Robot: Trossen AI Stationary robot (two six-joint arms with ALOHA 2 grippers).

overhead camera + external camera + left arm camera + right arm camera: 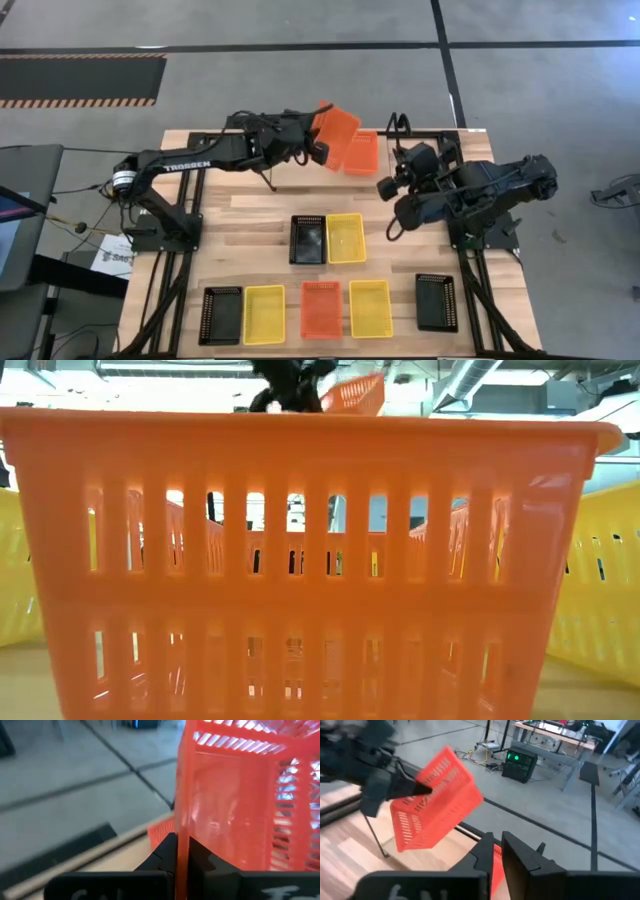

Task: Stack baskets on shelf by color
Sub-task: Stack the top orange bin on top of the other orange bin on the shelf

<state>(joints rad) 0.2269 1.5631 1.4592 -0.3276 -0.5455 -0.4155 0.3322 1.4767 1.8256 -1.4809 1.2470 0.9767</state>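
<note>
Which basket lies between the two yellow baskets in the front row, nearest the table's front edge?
In the high view, a red basket lies between the two yellow baskets, apart from both.

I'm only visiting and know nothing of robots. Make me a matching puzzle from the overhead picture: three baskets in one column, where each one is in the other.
Things
1. tilted red basket
2. front red basket
3. far-right black basket

Places
A. alone at the front row's right end
B. between a yellow basket and another yellow basket
C. held in the air by the left end effector

Pairs: 1-C, 2-B, 3-A
</note>
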